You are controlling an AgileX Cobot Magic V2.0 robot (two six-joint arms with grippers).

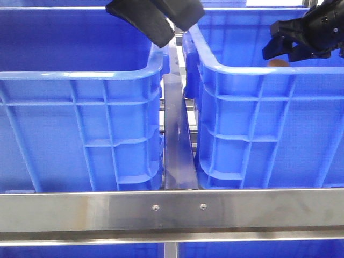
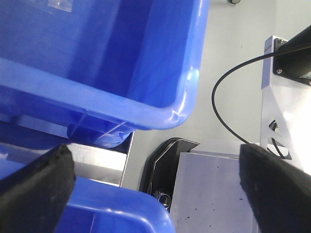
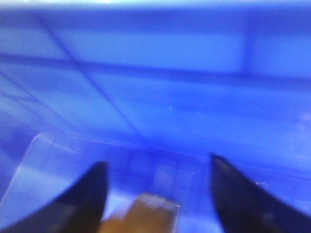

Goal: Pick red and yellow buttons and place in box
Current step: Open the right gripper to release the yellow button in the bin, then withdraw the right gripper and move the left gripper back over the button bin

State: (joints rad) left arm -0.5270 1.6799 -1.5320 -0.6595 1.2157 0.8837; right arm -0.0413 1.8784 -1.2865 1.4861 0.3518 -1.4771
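Ribbed glossy blue crate (image 1: 258, 129)

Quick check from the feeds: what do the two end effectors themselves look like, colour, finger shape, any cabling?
Both are black. The left end effector has broad, blocky fingers with a matte, foam-like surface; a thin black cable loops beside it. The right end effector has dark fingers tapering to pointed tips, though that view is blurred. No markings are visible.

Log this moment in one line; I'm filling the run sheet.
left claw: open, empty | right claw: open, over right blue crate | buttons: unclear
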